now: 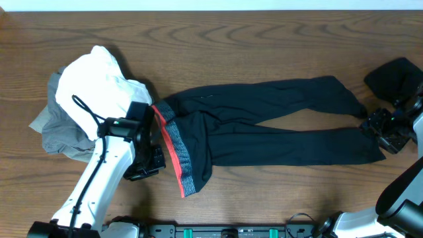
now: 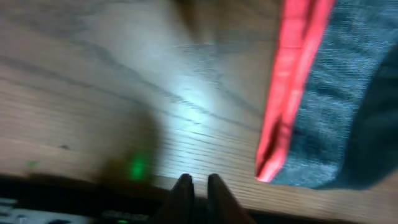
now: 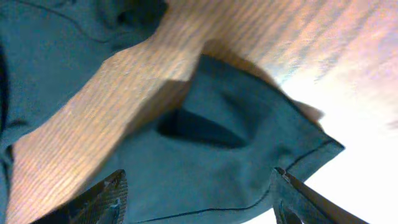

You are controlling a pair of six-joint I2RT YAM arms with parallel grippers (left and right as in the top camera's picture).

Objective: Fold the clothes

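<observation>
Long black trousers [image 1: 277,119] lie flat across the table, legs to the right. Their grey waistband [image 1: 188,165], with a red inner strip [image 1: 173,149], is turned out at the left. My left gripper [image 1: 147,164] is shut and empty above bare wood just left of the waistband; the left wrist view shows the red strip [image 2: 292,87], the grey band [image 2: 336,106] and my shut fingers [image 2: 199,186]. My right gripper [image 1: 386,129] is open over the leg ends; in the right wrist view its fingers [image 3: 199,199] straddle a dark trouser cuff [image 3: 236,155].
A white garment [image 1: 99,86] lies piled on a grey garment [image 1: 59,132] at the left. A separate black garment [image 1: 396,79] sits at the far right edge. The table's front edge [image 1: 231,221] runs below the waistband.
</observation>
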